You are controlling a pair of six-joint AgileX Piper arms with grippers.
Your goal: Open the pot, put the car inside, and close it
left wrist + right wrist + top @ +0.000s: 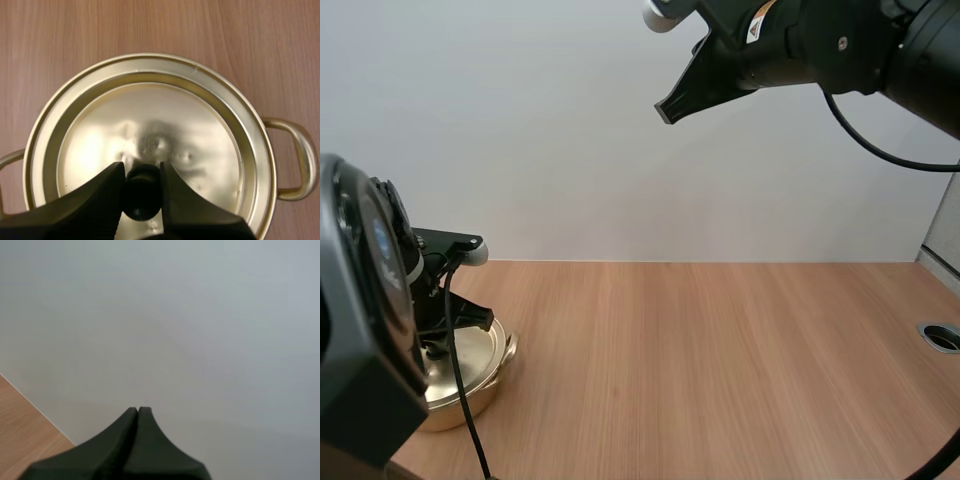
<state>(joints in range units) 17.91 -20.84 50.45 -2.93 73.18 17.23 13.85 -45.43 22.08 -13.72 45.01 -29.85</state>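
Left wrist view: left gripper (141, 172) narrow, tips pinching the black knob (141, 197) of the lid (165, 125). The lid sits on the gold pot (306, 150). High view: the pot is at the near-left edge of the table (720, 360). Right gripper (670, 108) is high above the table, fingers pressed together, holding nothing.

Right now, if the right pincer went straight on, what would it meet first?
Probably the pale wall behind the table; the right pincer has nothing nearer in its line, though depth is unclear.
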